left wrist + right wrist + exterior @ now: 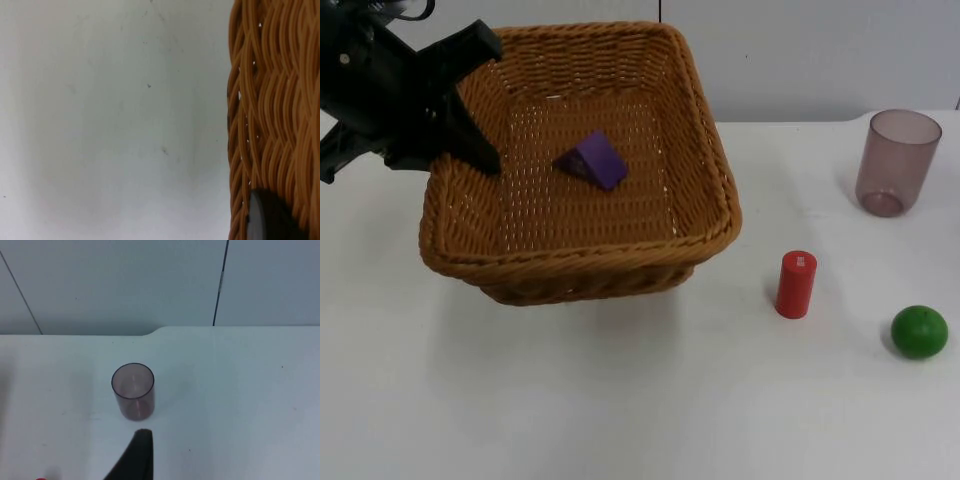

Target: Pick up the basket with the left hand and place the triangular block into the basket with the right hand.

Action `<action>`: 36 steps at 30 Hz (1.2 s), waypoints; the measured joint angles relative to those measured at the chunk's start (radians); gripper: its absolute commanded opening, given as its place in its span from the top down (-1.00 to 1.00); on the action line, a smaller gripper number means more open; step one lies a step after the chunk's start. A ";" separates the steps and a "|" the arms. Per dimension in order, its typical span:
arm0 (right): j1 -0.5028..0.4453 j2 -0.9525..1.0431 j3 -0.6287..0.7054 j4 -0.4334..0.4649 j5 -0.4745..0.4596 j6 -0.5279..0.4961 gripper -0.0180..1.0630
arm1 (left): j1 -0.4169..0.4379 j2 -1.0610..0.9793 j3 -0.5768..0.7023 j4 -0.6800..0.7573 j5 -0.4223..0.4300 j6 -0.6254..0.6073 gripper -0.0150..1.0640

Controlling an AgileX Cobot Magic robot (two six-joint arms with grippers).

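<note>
A brown wicker basket (710, 180) hangs tilted a little above the white table, with its shadow beneath it. On the basket's floor lies a purple triangular block (592, 160). My left gripper (470, 100) is shut on the basket's left rim, one finger inside the wall and one outside. In the left wrist view the woven wall (275, 100) runs beside a black fingertip (265, 220). In the right wrist view a black fingertip (137, 455) of my right gripper hovers over the table, close to a tinted cup (133, 391).
A translucent purplish cup (897, 162) stands at the right near the grey wall. A red cylinder (796, 285) stands upright right of the basket, and a green ball (919, 331) lies further right, nearer the front.
</note>
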 measured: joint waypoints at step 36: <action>0.000 -0.012 0.000 0.000 0.055 -0.001 -0.76 | -0.040 0.254 0.000 -0.143 -0.167 0.248 0.98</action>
